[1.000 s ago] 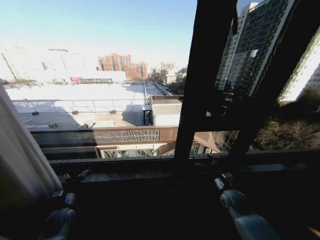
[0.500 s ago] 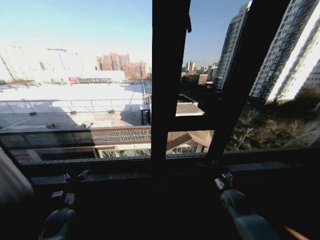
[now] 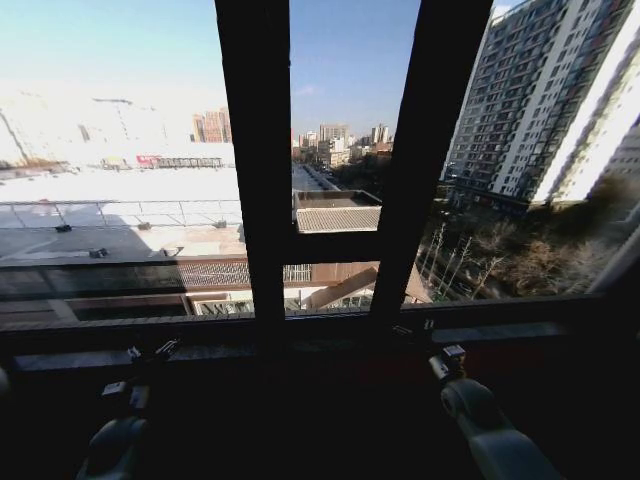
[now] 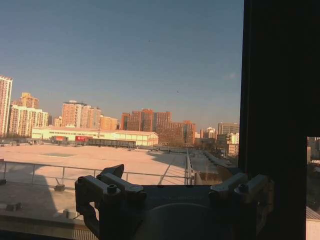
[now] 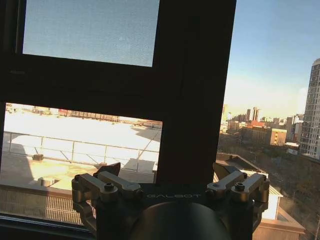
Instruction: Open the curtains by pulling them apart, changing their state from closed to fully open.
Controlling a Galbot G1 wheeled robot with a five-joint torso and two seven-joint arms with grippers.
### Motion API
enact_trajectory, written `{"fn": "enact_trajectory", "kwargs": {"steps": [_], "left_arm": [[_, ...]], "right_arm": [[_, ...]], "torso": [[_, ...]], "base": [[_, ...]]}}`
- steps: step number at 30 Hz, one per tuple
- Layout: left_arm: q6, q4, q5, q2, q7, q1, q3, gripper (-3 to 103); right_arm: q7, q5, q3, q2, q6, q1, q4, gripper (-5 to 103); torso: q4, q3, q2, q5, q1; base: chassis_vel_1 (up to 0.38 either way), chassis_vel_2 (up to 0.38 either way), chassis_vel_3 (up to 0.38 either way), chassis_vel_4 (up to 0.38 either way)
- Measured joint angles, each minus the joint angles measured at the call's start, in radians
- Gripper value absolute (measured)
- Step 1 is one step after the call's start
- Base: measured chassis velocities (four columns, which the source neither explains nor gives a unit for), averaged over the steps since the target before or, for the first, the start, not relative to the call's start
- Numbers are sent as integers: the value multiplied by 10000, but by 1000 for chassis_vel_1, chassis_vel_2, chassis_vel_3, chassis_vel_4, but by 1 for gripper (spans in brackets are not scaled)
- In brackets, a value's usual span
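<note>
Your left hand [image 4: 172, 186] and right hand [image 5: 170, 184] sit low before the window frame [image 3: 255, 200], both with fingers spread and gripping nothing. A pale sliver at the far left edge looks like the curtain [image 3: 3, 385], well apart from both hands.

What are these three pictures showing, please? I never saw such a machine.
This is a wheeled robot with two arms, facing a window. One picture comes from a camera on its head: both arms hang low, the left end effector and the right end effector near the window sill. The other two come from cameras on its wrists, looking past each end effector's open fingers at the city. Both hold nothing. A dark window frame divides the glass.
</note>
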Motion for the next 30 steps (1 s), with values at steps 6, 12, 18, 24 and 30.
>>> {"fn": "enact_trajectory", "kwargs": {"steps": [6, 12, 18, 24, 30], "left_arm": [[0, 0, 0, 0, 0, 0, 0, 100], [0, 0, 0, 0, 0, 0, 1, 100], [1, 0, 0, 0, 0, 0, 1, 100], [1, -1, 0, -1, 7, 0, 5, 100], [1, 0, -1, 0, 3, 0, 3, 100]], "right_arm": [[0, 0, 0, 0, 0, 0, 0, 100], [0, 0, 0, 0, 0, 0, 0, 100], [1, 0, 0, 0, 0, 0, 0, 100], [2, 0, 4, -1, 0, 0, -1, 100], [1, 0, 1, 0, 0, 0, 0, 100]], "torso": [[-2, 0, -1, 3, 0], [-2, 1, -1, 5, 1], [-2, -1, 0, 2, -2], [-4, 1, -2, 9, -1], [2, 0, -1, -6, -1]], "base": [[-345, -354, 352, 345], [-356, -350, 358, 351], [-347, -359, 336, 360], [-175, -190, 175, 155], [-2, -13, 18, 13]]}}
